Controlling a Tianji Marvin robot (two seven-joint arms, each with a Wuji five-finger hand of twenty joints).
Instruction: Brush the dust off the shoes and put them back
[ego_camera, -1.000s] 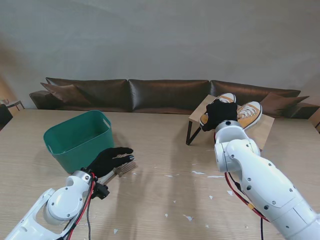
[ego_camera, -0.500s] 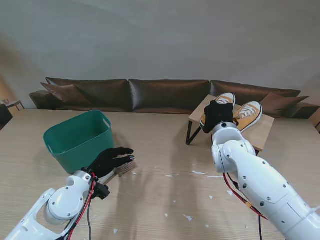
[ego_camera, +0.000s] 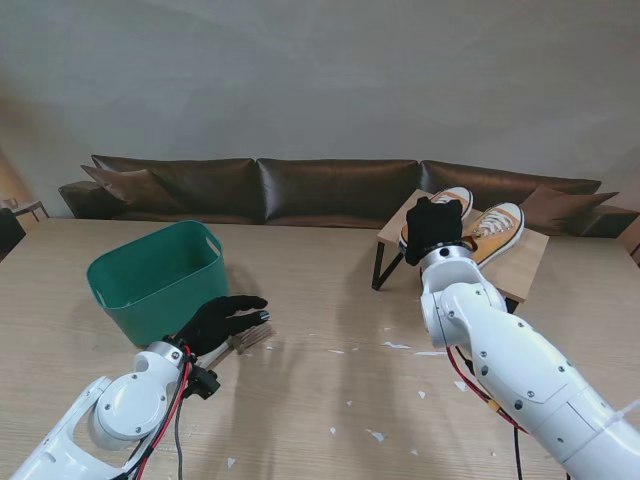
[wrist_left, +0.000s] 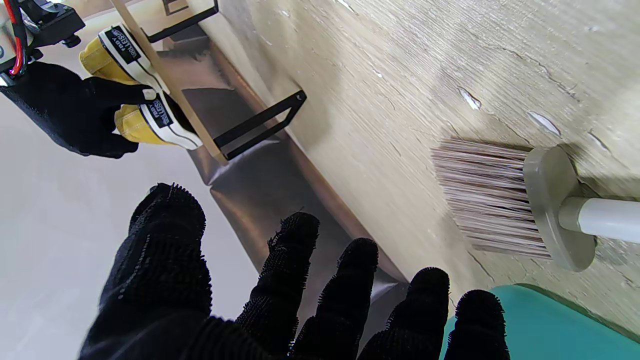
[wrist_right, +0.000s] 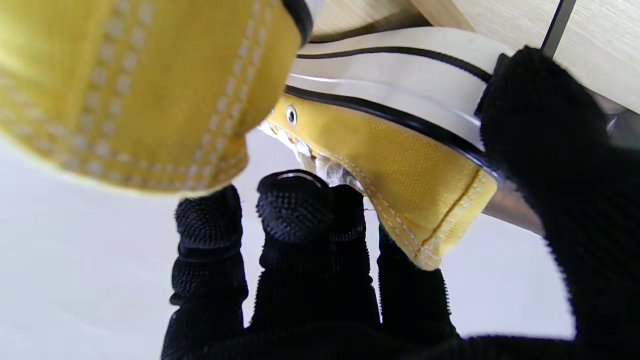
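Fingers of the right hand curl over the left yellow sneaker, thumb on its sole edge, closed on it where it lies on the small wooden stand by the table's far right edge, beside the other sneaker. Left hand hovers with fingers spread, holding nothing, over the brush lying on the table just beside the green tub.
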